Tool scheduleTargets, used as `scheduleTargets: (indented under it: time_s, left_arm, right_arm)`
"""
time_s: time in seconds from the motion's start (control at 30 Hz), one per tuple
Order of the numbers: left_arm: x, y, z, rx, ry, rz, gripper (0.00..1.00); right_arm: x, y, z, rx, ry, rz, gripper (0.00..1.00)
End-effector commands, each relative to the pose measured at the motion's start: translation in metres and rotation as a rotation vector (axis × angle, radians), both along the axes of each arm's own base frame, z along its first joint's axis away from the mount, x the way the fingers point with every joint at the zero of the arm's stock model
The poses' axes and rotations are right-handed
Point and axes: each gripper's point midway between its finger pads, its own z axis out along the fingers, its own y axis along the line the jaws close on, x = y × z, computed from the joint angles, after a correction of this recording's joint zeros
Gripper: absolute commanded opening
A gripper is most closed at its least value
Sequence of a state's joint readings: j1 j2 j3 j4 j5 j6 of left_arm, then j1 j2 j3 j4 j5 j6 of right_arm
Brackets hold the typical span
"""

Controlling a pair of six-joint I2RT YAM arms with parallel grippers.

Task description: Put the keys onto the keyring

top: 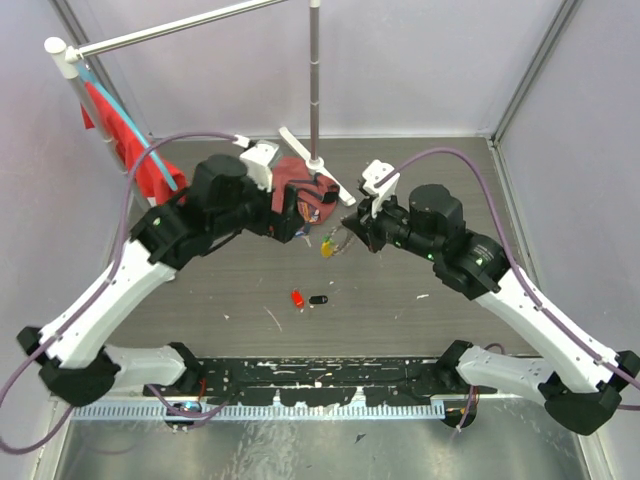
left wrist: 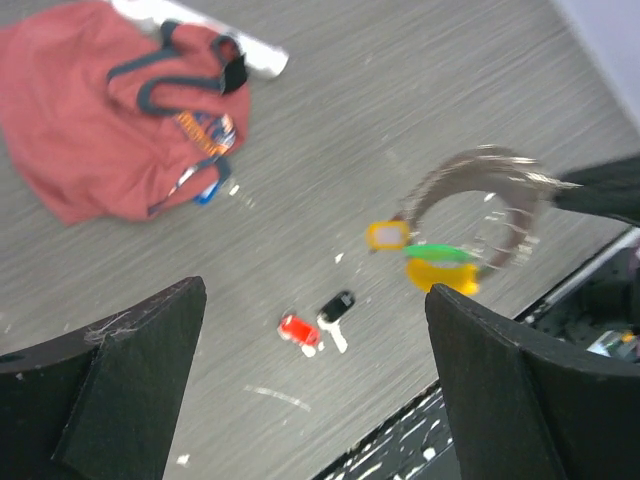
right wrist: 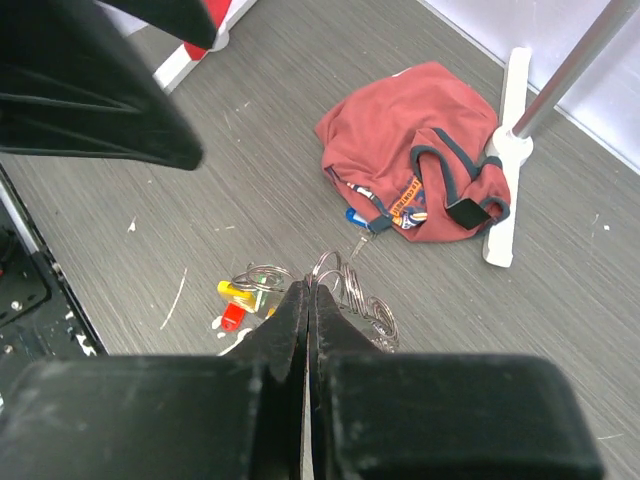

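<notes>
The grey surface [top: 230, 300] carries a crumpled red cloth [right wrist: 400, 130] with dark trim. It lies beyond the right pincer's tips, just beside the white foot of a metal pole stand [right wrist: 508, 150].

The left pincer [left wrist: 315, 300] is spread wide with nothing between its fingers, and hangs above the surface facing the right one. The right pincer [right wrist: 307, 290] has its fingers pressed together on the keyring [right wrist: 362, 305]. It pinches the coiled silvery wire at its very tips and holds it up off the surface, out ahead of the left pincer.

Yellow and green tagged keys [left wrist: 440, 265] dangle from the ring just under that grip. A red key [left wrist: 297, 329] and a black key [left wrist: 338, 305] lie side by side on the surface. They sit below the gap between the left pincer's open fingers, apart from the ring.
</notes>
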State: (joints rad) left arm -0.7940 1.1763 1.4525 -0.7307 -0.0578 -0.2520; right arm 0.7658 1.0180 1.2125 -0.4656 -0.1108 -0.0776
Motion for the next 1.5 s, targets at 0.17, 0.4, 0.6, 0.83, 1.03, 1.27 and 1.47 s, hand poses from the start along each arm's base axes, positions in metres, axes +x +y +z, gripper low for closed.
scheduleTargets:
  time_s: [0.17,0.4,0.6,0.83,1.03,1.27,1.47]
  left_arm:
    - [-0.004,0.044,-0.085,0.406,0.267,0.126,0.98]
    - [0.001,0.032,-0.045,0.233,0.059,0.052,0.98]
    - [-0.017,0.002,0.025,-0.075,-0.256,-0.154,0.98]
    - [-0.06,-0.016,0.068,-0.163,-0.474,-0.46,0.98]
    - [-0.083,-0.016,0.086,-0.205,-0.548,-0.566,0.92]
    - [-0.074,-0.007,0.101,-0.244,-0.758,-0.475,0.91]
    - [-0.089,-0.01,0.115,-0.211,-1.047,-0.569,0.91]
  right_arm:
    - [-0.016,-0.012,0.052,0.084,-0.126,0.023,0.01]
    - [-0.023,-0.015,0.062,0.08,-0.09,0.028,0.01]
    - [-0.046,-0.005,0.078,0.074,-0.214,0.21,0.01]
    - [-0.086,0.011,0.107,0.1,-0.327,0.487,0.01]
    - [-0.106,0.024,0.125,0.165,-0.297,0.623,0.01]
    - [-0.107,0.025,0.154,0.253,-0.308,0.598,0.01]
    - [-0.116,0.029,0.167,0.309,-0.269,0.644,0.01]
